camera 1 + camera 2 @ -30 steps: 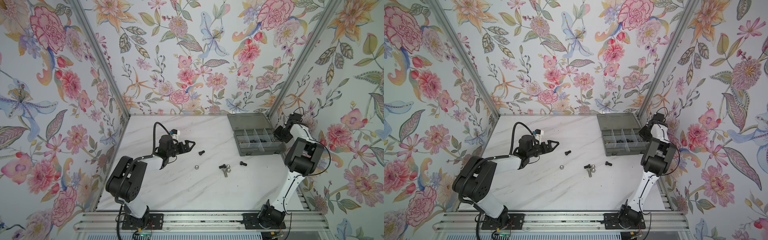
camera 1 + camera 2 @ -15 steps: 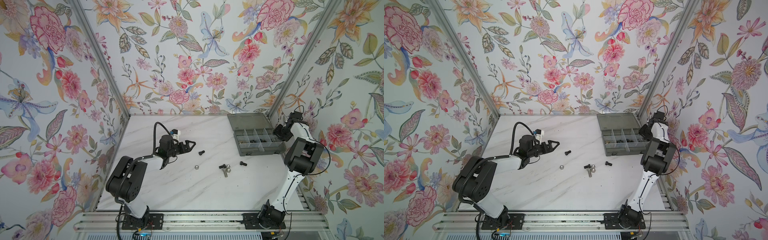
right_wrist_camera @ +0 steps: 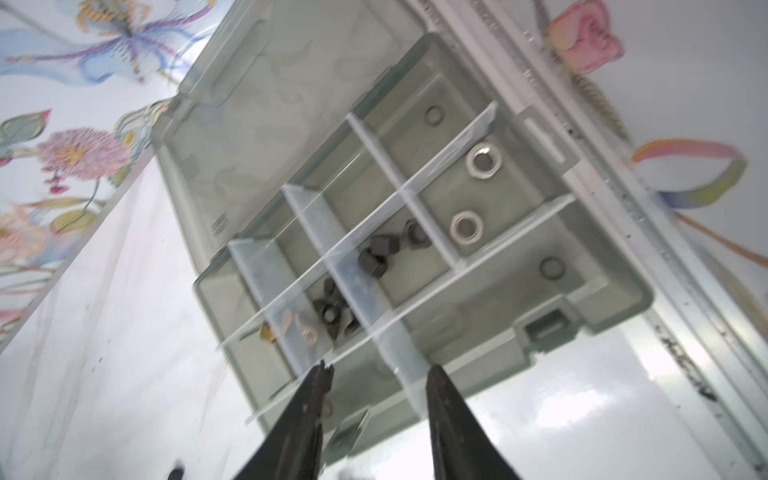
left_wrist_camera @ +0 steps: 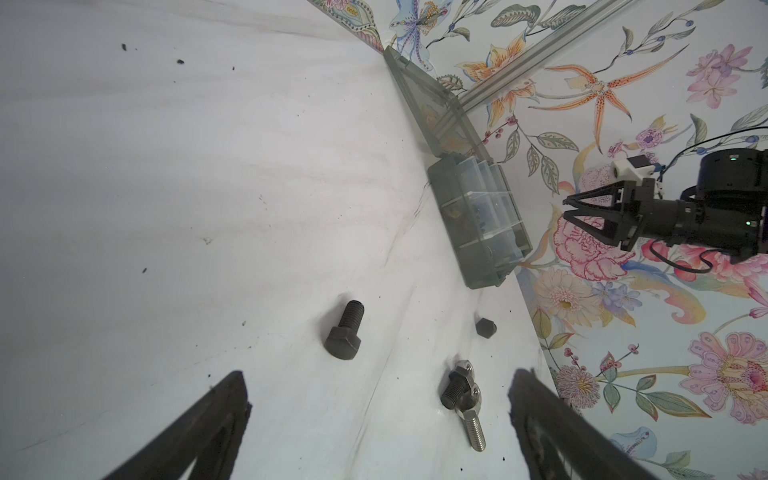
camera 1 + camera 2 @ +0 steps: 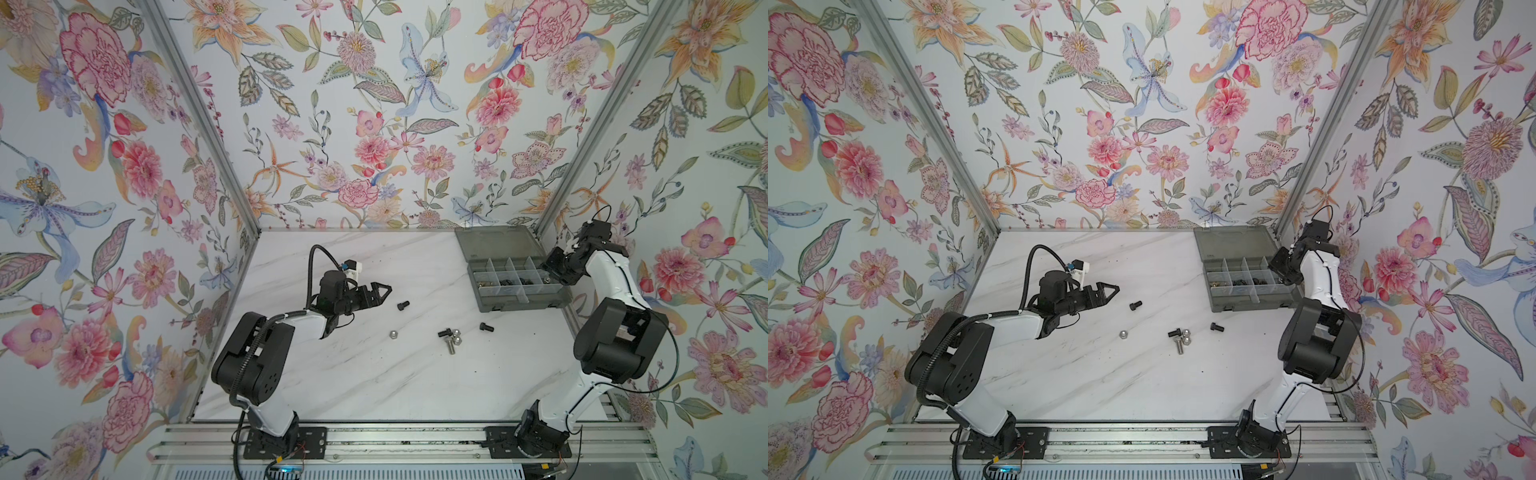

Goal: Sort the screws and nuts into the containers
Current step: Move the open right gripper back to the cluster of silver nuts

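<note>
**Right gripper empty by the box, loose pieces waiting mid-desk**

Its jaws stand apart with nothing between them. It hangs by the right side of the translucent smoky-grey plastic organiser box, which lies lid-open at the far right corner of the white marbled desk.

Separate cells already hold shiny silver rounded nuts, black hex nuts and black winged nuts.

Out in the desk's middle lie a short black screw, a lone silver nut, and a touching huddle around the long silver screw.

The left gripper hovers low, spread wide and empty, aimed at that black screw just ahead.

I'd say a fresh pick is the step in hand. It calls for settling the jaws squarely around the small screw, then carrying it to its own cell.
</note>
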### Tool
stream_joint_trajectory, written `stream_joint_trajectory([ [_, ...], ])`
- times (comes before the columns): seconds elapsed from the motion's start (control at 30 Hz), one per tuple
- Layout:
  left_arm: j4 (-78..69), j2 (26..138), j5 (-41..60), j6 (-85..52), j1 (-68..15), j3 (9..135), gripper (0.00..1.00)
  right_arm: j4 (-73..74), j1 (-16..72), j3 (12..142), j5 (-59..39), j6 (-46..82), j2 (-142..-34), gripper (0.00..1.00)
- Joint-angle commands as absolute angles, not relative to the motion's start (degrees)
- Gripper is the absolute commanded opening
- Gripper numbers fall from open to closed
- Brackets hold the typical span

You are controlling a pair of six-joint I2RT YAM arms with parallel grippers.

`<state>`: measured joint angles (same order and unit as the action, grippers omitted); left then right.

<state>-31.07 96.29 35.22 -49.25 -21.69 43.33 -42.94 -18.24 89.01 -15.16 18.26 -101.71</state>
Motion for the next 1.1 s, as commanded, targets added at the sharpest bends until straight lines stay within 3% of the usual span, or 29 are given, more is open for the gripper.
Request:
stream_joint_trajectory([
  [0.0, -29.4, 94.2, 34.1, -47.5, -22.3, 45.4, 0.99, -45.6, -14.3, 82.7, -19.0, 16.4, -97.5, 0.42],
  [0.27, -28.1, 93.0, 32.8, -47.0, -22.3, 44.7, 0.99, -45.9, 2.1, 70.7, -13.9, 18.5, -89.3, 0.43],
  [0.57, -26.5, 91.0, 31.9, -46.6, -22.3, 44.0, 0.99, -45.7, 17.2, 64.5, -7.3, 23.1, -89.8, 0.43],
  [1.07, -24.8, 87.6, 30.3, -46.2, -23.0, 43.1, 0.99, -42.3, 26.1, 58.0, -3.0, 26.8, -93.5, 0.44],
])
